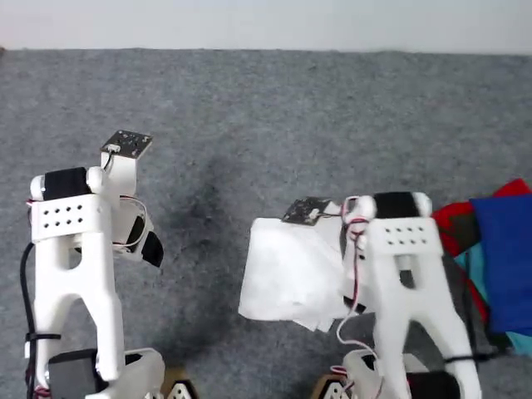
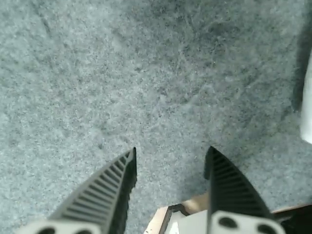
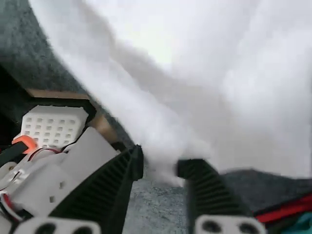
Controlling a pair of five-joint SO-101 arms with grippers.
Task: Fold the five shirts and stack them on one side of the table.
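1. My right gripper [image 3: 161,162] is easing open at one edge of the white shirt [image 3: 195,73]. A small bunch of cloth sits between the tips, and the jaws are opening to release it.
2. My left gripper [image 2: 170,156] hangs with its jaws spread wide over the bare grey table [image 2: 146,73], holding nothing.
3. In the high view the white shirt [image 1: 287,274] lies flat at lower centre, and its right side runs under my right arm. The pile of coloured shirts [image 1: 503,249] sits at the right edge, apart from it.
4. Risk one: the pinch is loosening, right at the hem. I judge that a quick lift could let the cloth slide out and drop in a heap.
5. Risk two: the edge is being let go. Pulling before it is free would probably drag the shirt askew or bunch it, since my left jaws steady nothing.
6. Risk three: a swing to the right could sweep the shirt or my arm into the coloured pile and tangle it.
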